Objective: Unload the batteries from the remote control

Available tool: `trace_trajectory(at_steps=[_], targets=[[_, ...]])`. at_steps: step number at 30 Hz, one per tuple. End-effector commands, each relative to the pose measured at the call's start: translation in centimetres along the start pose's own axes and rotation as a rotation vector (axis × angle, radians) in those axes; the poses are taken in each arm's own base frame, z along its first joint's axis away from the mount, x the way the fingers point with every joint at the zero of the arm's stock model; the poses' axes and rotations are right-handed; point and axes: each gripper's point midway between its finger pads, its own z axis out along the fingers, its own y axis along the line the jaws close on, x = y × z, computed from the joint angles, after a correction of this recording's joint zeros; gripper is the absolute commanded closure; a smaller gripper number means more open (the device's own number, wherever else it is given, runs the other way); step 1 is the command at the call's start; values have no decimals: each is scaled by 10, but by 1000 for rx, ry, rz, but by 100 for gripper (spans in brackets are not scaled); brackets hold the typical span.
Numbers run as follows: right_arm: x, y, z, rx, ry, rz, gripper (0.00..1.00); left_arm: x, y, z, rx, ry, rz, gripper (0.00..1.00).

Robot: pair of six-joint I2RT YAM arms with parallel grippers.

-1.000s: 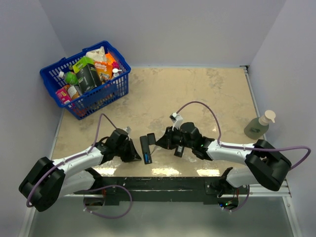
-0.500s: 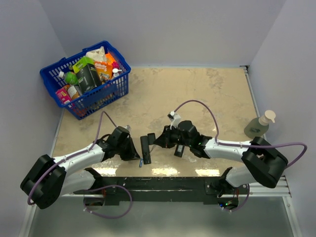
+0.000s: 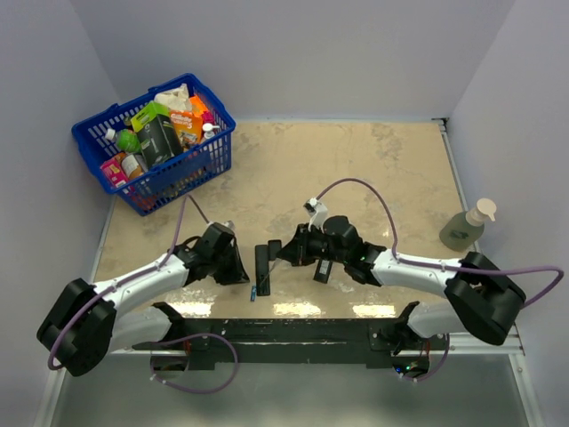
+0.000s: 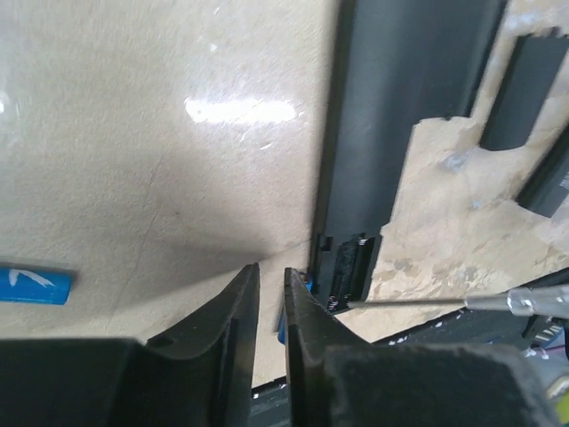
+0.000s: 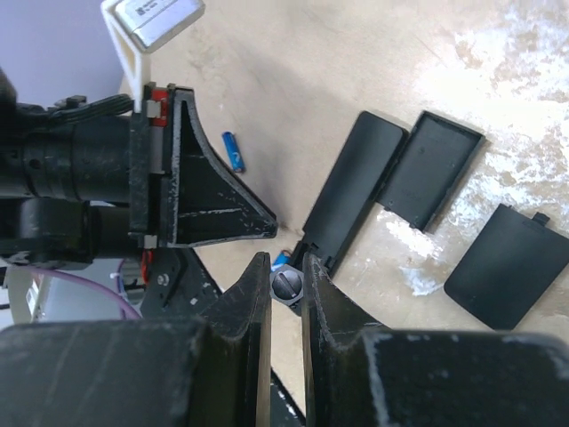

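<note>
Clamping grey pin point(image 5: 286, 285), R tool point(image 5: 286, 263); L tool point(image 4: 271, 270) pinched closed; batt. point(image 4: 31, 285) print unreadable.

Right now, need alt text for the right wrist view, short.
The right pincer grips a dark round-headed tool at the open end of a black remote, where a blue battery shows. A second battery lies loose on the tan table near the left pincer; two flat black covers lie on the remote's other side.

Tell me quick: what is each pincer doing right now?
The left pincer is closed to a narrow slit, holding nothing.
The right pincer is closed on a thin metal tool poking into the remote.
</note>
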Motion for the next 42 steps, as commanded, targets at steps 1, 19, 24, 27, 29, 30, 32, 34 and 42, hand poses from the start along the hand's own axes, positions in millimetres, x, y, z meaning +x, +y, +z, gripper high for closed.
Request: trace_trajectory(at_steps=[1,19,24,27,29,30,32,34,42], targets=[[-36,28,-14,-13,-85,-21,100,-30,-24,-17,29,-95,76,75],[-145,-68,-123,768,-326,-119,100,-75,-92,-68,214,-240,359,3],[-148,-118,-147,957,-309,-46,100,-75,-94,-69,233,-244,445,4],[-153,-140,-153,992,-301,-8,100,-81,-90,-74,209,-280,476,4],[-158,-150,-157,1006,-294,-16,100,-84,-90,-78,204,-304,490,4],[-163,-151,-156,1000,-307,-17,100,-84,-91,-80,210,-309,492,4],[-170,-160,-161,1013,-323,-6,100,-83,-92,-83,233,-320,494,4],[-180,-171,-171,1054,-352,18,100,-82,-93,-86,243,-332,493,5],[-185,-191,-147,966,-292,39,100,-83,-87,-90,225,-362,477,5]])
